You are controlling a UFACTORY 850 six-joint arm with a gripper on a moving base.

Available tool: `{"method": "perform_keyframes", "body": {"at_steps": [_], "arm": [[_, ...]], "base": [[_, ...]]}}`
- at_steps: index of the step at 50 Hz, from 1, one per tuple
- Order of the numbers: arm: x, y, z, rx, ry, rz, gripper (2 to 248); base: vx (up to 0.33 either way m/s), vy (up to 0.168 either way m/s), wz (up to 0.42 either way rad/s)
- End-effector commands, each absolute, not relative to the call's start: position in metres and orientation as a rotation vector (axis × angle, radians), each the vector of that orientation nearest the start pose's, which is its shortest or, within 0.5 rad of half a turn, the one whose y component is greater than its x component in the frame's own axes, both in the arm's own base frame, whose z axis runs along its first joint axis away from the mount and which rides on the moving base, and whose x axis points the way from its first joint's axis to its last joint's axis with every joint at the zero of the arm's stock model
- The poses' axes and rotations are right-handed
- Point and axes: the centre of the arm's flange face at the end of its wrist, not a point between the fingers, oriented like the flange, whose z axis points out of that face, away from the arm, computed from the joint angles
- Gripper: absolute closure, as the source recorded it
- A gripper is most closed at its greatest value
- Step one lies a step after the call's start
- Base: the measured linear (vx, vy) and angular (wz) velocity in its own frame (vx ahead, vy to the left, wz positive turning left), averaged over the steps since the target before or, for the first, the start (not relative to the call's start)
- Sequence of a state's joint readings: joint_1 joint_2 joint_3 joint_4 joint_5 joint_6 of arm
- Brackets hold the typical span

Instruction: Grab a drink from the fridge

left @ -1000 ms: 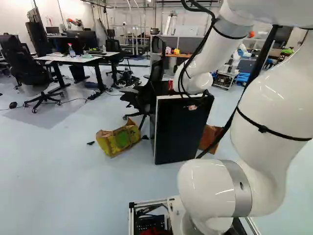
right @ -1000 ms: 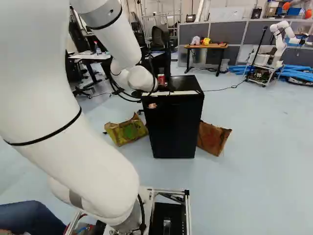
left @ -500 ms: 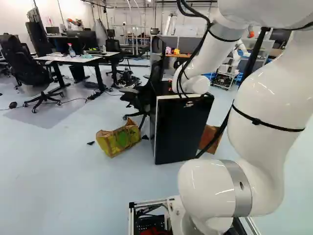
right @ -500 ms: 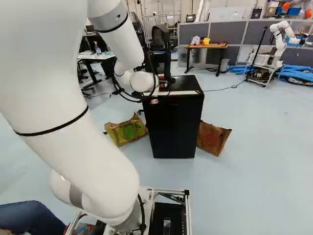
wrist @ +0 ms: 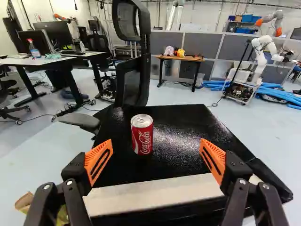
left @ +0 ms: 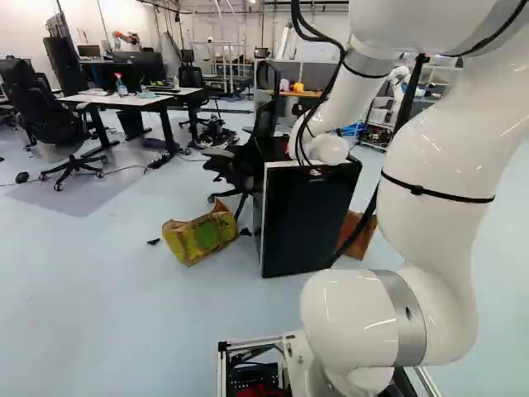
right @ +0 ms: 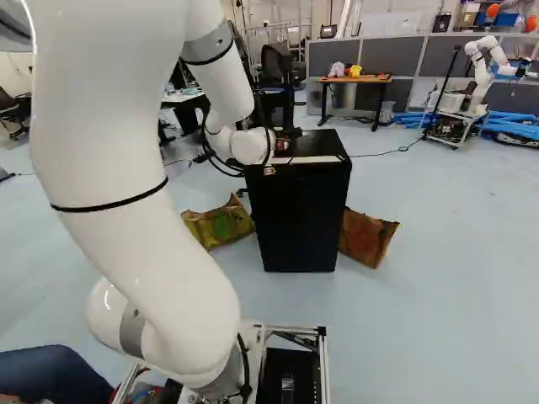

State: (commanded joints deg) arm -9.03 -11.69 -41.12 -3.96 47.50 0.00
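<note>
The red drink can point(wrist: 142, 136) stands upright on the black top of the fridge point(wrist: 183, 122). My gripper point(wrist: 156, 148) is open in the wrist view, its orange pads wide apart with nothing between them. The can is ahead of it, nearer one finger, untouched. In the right base view only a little of the can point(right: 282, 146) shows beside my wrist, at the top of the fridge point(right: 299, 223). The wrist hides my gripper's fingers in both base views. The black front of the fridge point(left: 302, 219) looks closed; what is inside cannot be seen.
A yellow-green bag point(left: 200, 236) and a brown bag point(right: 366, 238) lie on the floor on either side of the fridge. A black office chair point(left: 245, 157) stands close by the fridge. Farther back are desks point(wrist: 47, 61), a wooden table point(wrist: 181, 58) and another robot point(right: 480, 76).
My wrist has moved slightly left in the left base view and slightly right in the right one, where it now covers more of the can. The base and fridge have stayed still.
</note>
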Motion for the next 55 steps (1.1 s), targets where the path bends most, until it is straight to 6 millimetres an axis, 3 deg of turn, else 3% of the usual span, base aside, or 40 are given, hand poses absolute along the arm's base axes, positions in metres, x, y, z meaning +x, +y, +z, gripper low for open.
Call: {"method": "perform_keyframes", "body": {"at_steps": [19,55], "arm": [[0.521,-0.071,0.408,-2.539,0.073,-1.974,3],[0.578,-0.067,0.368,-2.498,0.048,-2.004,3]], "base": [[0.0,0.0,0.0],[0.0,0.0,0.0]]}}
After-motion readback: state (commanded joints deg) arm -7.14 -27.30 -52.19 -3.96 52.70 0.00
